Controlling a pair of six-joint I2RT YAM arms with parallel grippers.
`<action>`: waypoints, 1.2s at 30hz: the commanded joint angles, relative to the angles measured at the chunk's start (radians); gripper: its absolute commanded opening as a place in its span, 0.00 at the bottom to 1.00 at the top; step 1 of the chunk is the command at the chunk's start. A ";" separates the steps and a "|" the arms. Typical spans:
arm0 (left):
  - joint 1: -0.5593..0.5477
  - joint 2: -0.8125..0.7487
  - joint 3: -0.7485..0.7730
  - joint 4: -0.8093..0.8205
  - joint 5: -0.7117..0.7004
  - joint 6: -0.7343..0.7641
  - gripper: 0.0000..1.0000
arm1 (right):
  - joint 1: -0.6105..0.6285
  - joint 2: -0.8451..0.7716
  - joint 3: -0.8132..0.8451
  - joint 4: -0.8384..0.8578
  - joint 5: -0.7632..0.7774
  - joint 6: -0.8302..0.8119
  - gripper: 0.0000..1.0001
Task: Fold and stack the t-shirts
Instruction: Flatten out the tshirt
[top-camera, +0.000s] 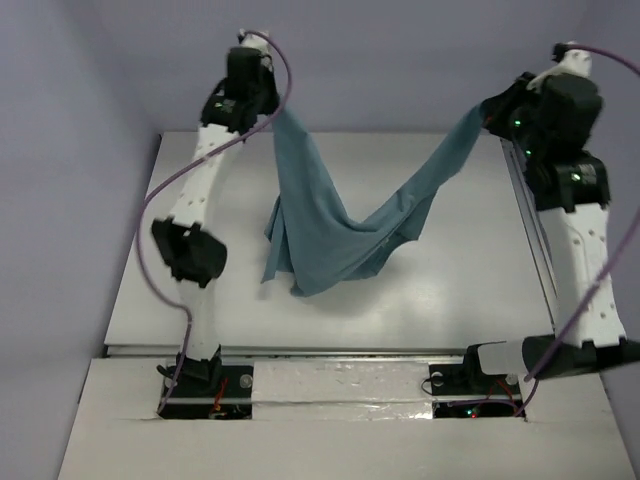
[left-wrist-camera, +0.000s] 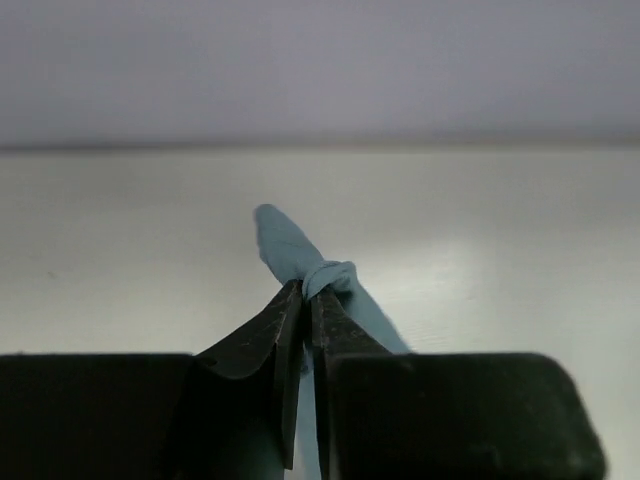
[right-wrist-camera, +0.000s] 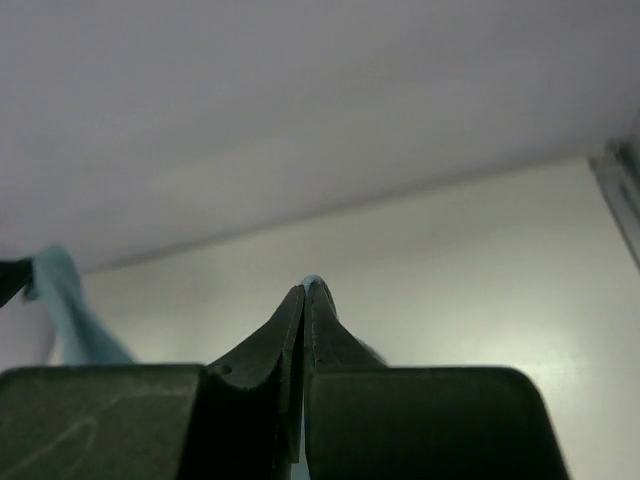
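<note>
Above the far edge of the table (top-camera: 450, 300), my left gripper (left-wrist-camera: 305, 285) and right gripper (right-wrist-camera: 305, 285) each clamp the t-shirt (top-camera: 330, 235); limp, light cloth sags between; grip bunched edges firmly.

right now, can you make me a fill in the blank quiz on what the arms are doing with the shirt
1. The left gripper and the right gripper are both ____ on the t-shirt.
2. The t-shirt hangs between them in the air, sagging in the ____.
3. Under it lies the white ____.
Missing words: shut; middle; table.
</note>
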 joint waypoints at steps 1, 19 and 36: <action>0.006 0.247 0.077 -0.016 -0.052 -0.011 0.05 | -0.001 0.005 -0.056 0.073 0.002 -0.015 0.00; -0.218 -0.635 -1.253 0.284 -0.181 -0.346 0.00 | -0.001 -0.050 -0.328 0.060 0.073 -0.041 0.00; -0.458 -0.774 -1.739 0.472 0.032 -1.023 0.49 | -0.001 -0.139 -0.412 0.025 -0.010 0.005 0.00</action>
